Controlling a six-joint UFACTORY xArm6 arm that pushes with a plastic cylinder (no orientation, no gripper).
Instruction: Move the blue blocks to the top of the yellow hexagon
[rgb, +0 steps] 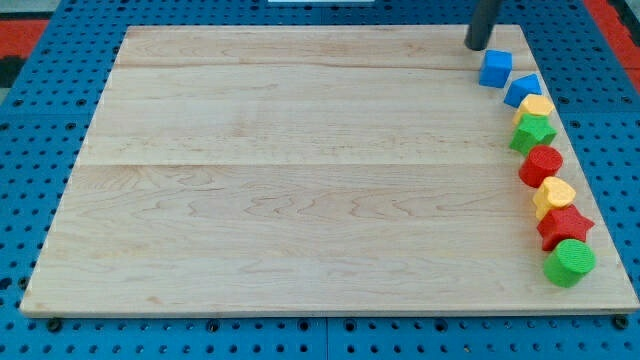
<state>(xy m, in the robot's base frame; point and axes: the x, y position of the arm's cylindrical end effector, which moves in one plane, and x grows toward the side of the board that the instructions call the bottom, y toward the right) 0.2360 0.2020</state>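
My tip (477, 45) is at the view's top right, just up and left of a blue cube (494, 68), a small gap between them. A second blue block (522, 90), wedge-like, lies below and right of the cube and touches a yellow hexagon (536, 107) beneath it. Both blue blocks sit above that hexagon at the head of a column along the board's right edge.
Below the hexagon the column runs down the right edge: a green star (532, 133), a red block (541, 165), a yellow block (554, 195), a red star (565, 226) and a green cylinder (570, 262). The wooden board (300, 170) lies on a blue pegboard.
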